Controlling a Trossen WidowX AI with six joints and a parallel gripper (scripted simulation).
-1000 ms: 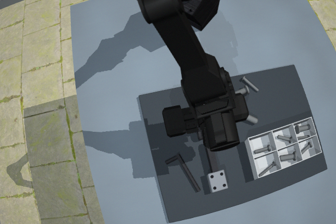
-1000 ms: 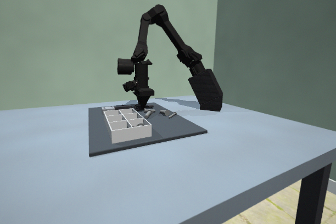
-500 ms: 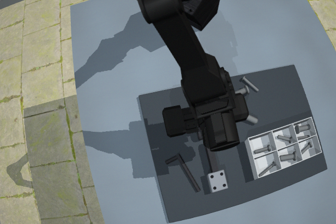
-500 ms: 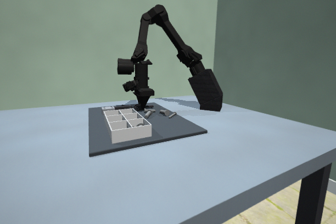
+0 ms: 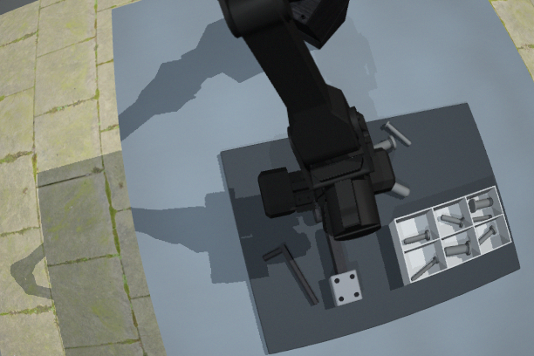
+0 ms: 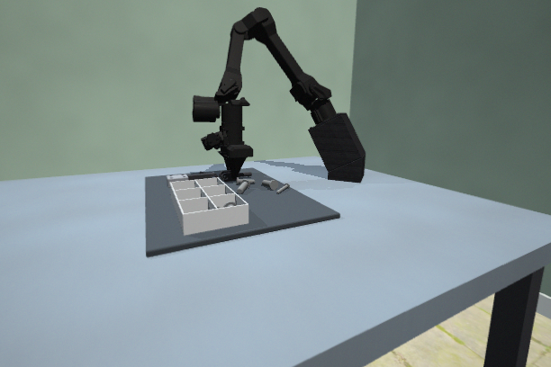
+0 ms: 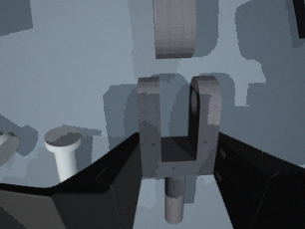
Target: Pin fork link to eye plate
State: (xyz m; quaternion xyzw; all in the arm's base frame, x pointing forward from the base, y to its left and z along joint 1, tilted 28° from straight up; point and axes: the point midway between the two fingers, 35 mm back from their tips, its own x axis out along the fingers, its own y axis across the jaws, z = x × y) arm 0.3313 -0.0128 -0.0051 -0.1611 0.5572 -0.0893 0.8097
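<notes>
My gripper (image 7: 174,138) is shut on the grey fork link (image 7: 177,130), gripping its base from both sides. The two fork cheeks point away from me towards the rounded end of the eye plate's bar (image 7: 175,9), with a gap between them. In the top view the eye plate's light block with its bolt holes (image 5: 345,288) stands near the mat's front edge, its dark bar (image 5: 337,256) running under my wrist, which hides the fork link. A headed pin (image 7: 63,150) lies on the mat left of my fingers. In the exterior view my gripper (image 6: 234,171) is low over the mat.
A white parts box (image 5: 451,234) with several pins in its compartments stands at the mat's right. Loose pins (image 5: 396,133) (image 5: 400,190) lie beside my wrist. A dark L-shaped bar (image 5: 297,270) lies left of the eye plate. The arm's base (image 6: 338,147) stands behind the mat.
</notes>
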